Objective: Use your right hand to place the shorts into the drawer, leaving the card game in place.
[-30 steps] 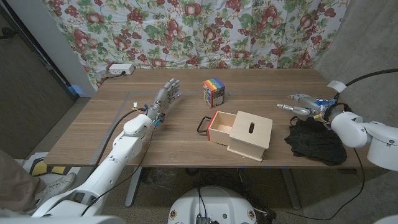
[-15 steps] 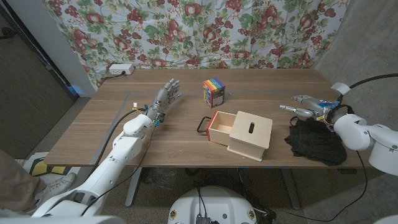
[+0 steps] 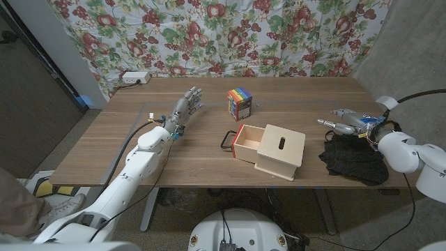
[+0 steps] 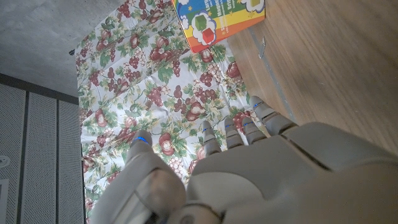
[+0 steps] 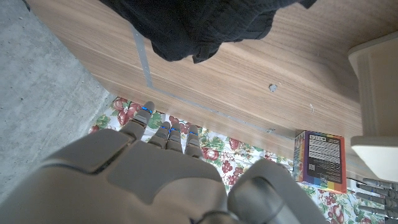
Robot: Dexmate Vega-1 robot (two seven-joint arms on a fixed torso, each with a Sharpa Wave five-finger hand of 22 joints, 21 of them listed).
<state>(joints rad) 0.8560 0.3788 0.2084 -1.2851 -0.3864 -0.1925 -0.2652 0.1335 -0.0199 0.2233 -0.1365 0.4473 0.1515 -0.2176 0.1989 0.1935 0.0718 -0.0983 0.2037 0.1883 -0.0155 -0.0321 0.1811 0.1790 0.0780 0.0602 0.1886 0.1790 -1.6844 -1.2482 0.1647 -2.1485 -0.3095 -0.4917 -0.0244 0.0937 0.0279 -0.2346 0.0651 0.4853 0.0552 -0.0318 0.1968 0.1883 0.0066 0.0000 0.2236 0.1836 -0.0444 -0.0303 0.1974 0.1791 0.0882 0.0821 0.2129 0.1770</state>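
The crumpled black fabric shorts [image 3: 354, 160] lie in a loose heap on the wooden bench [image 3: 195, 150], just beside the closed end of the pale wooden drawer box [image 3: 271, 150]. That drawer stands pulled partly open, its red-edged tray and black wire handle facing away from the shorts. The rainbow-striped card game box [image 3: 239, 103] stands upright behind the drawer, apart from it.
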